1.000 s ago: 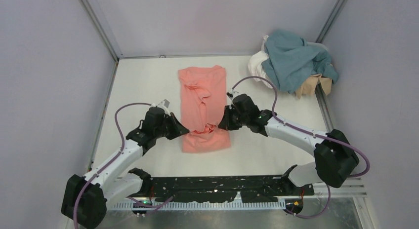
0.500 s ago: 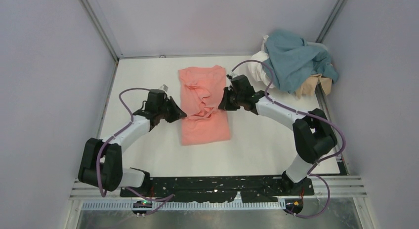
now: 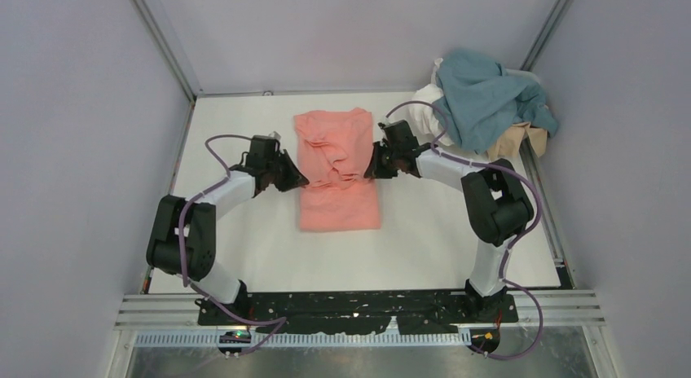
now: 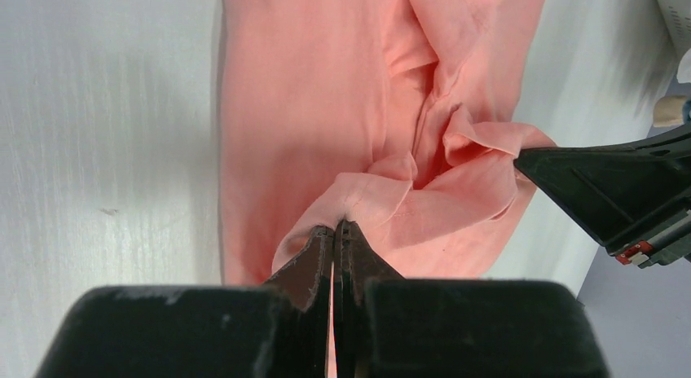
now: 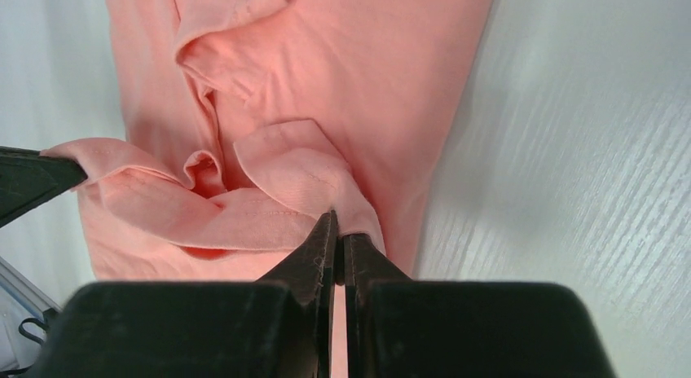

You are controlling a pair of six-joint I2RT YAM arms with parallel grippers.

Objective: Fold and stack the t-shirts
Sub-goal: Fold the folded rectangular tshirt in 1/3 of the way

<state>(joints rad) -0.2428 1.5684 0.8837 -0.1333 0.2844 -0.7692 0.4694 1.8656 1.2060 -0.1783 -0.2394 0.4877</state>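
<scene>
The soft short-sleeved salmon-pink t-shirt is lying as a long strip in the middle of the flat white table, its near end smooth and its middle bunching upward. The black two-finger left gripper is meeting that bunch at the shirt's 9 o'clock edge, and the black two-finger right gripper at its 3 o'clock edge. The overhead view is showing both pairs of jaws. Each wrist camera is showing its own fingers clenched on a raised pink fold, with the opposite gripper's tip at the fold's other end. The overhead view is showing the crumpled heap at 1 o'clock, well apart. There a teal-blue t-shirt is lying over a white t-shirt and a tan t-shirt.
</scene>
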